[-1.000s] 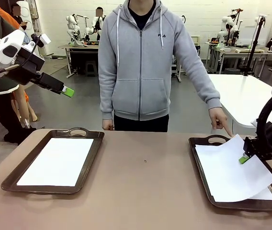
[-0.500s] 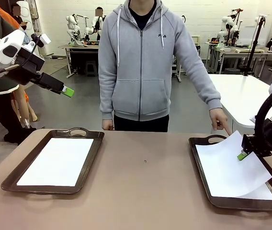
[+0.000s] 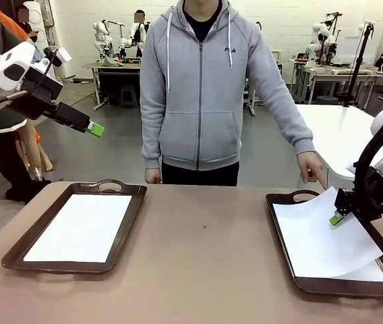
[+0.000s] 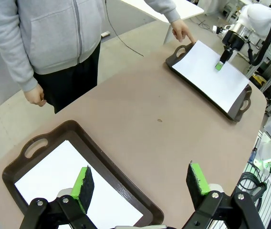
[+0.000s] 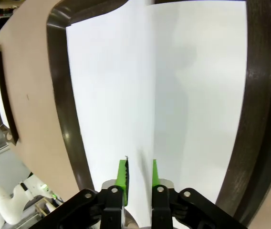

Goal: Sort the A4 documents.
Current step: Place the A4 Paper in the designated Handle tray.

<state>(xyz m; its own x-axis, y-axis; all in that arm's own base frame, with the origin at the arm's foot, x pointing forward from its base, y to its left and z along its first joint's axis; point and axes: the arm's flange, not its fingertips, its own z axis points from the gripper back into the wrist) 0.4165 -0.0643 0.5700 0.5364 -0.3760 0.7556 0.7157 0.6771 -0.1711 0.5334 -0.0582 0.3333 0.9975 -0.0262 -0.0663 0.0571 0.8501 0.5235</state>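
Currently your right gripper (image 3: 338, 219) pinches the top A4 sheet (image 3: 316, 236) by its far edge over the right tray (image 3: 280, 237); left gripper (image 4: 140, 179) hangs wide, idle. Paper's light, floppy: grip edges, expect sagging.

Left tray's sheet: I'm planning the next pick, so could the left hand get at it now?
Probably yes: the left hand hangs open above the left tray, and nothing covers its sheet.

This is a robotics lab: a wide hall with a grey floor (image 3: 104, 158) and white walls (image 3: 279, 20), where white worktables (image 3: 336, 135) stand far behind the brown counter (image 3: 205, 270), some cluttered with equipment.
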